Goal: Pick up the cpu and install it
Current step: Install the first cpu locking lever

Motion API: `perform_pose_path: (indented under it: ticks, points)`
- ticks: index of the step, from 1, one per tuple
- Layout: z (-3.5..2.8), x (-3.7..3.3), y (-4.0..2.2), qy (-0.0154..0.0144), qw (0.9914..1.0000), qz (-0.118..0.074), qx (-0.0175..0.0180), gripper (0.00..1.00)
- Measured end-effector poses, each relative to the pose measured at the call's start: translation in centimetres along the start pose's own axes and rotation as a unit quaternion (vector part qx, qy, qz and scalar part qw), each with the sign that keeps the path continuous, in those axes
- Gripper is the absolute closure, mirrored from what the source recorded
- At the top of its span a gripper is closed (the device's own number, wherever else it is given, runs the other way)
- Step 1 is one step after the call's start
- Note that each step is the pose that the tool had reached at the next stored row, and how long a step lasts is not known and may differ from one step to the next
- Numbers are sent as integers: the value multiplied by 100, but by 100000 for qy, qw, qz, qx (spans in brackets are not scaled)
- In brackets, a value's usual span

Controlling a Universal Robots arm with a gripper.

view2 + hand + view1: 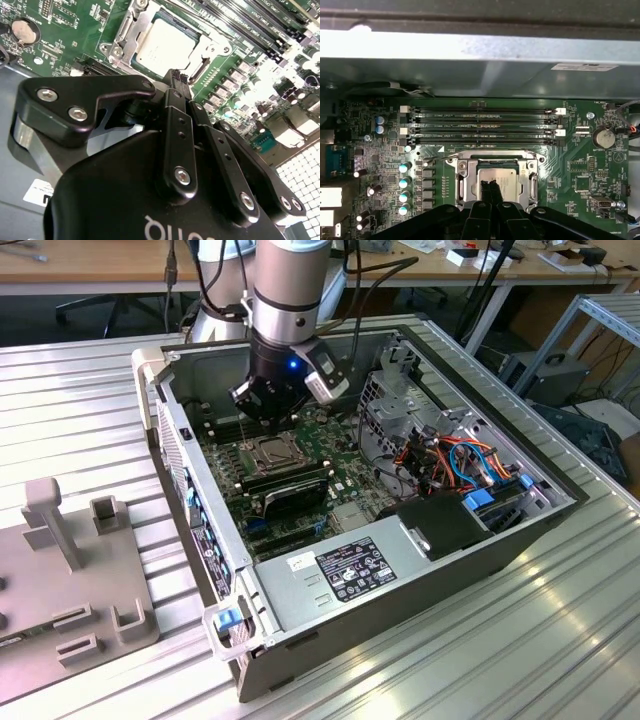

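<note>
The cpu (pixel 271 450) (pixel 167 45) (pixel 512 182), a square chip with a silver lid, lies flat in the metal socket frame (pixel 465 172) on the green motherboard (pixel 335 475) inside the open computer case. My gripper (pixel 262 416) (pixel 177 80) (pixel 492 189) hangs just above the socket, close over the chip. Its two black fingers are pressed together, shut, with nothing between them. In the first wrist view the fingertips cover part of the chip's lid.
Several empty memory slots (pixel 480 125) sit beside the socket. The case wall (pixel 185 455) rises on the exterior view's left, the power supply (pixel 345 570) lies in front, and cables (pixel 455 460) and a drive cage lie to the right. A grey fixture (pixel 70 570) stands outside the case.
</note>
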State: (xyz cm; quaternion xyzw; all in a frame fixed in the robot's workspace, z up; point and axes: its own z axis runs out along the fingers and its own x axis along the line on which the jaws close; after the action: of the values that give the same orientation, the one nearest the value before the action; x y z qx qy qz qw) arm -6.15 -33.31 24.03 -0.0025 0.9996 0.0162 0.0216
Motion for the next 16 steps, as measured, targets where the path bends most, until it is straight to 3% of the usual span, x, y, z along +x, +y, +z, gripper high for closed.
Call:
perform_pose_path:
  ticks: [16]
  points:
    - [-11, 242, -26, 58, 99986, -1668, 195, 89]
